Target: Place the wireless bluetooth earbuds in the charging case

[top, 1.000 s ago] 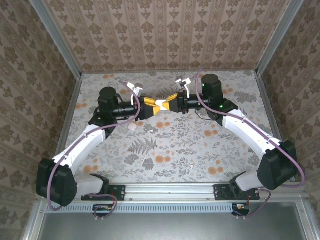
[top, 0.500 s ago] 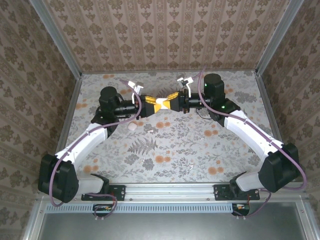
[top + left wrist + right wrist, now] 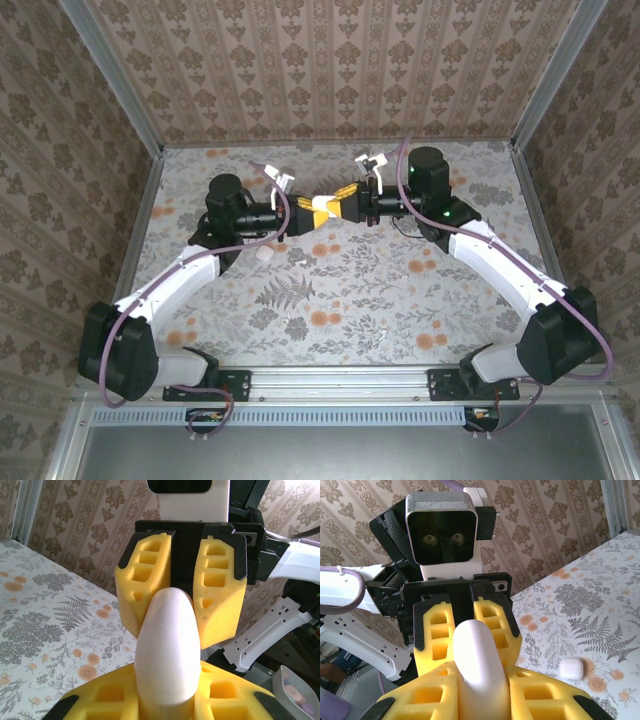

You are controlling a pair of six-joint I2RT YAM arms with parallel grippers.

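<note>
The charging case [image 3: 322, 205] is a glossy white rounded shell, closed, held in the air above the far middle of the table. My left gripper [image 3: 310, 212] comes in from the left and my right gripper [image 3: 336, 206] from the right, tips meeting. In the left wrist view the case [image 3: 167, 650] stands edge-on between my left gripper's [image 3: 167, 702] yellow fingers, which press both its sides. In the right wrist view the case [image 3: 477, 660] is clamped by my right gripper [image 3: 482, 697]. The earbuds are out of view.
A smaller white rounded lump [image 3: 264, 254] lies on the floral table below the left forearm, also seen to the right in the right wrist view [image 3: 571, 669]. Patterned walls and metal posts close in three sides.
My left arm has slid right toward the right gripper, and its fingers have closed onto the case. The right gripper has kept its grip and barely moved.
</note>
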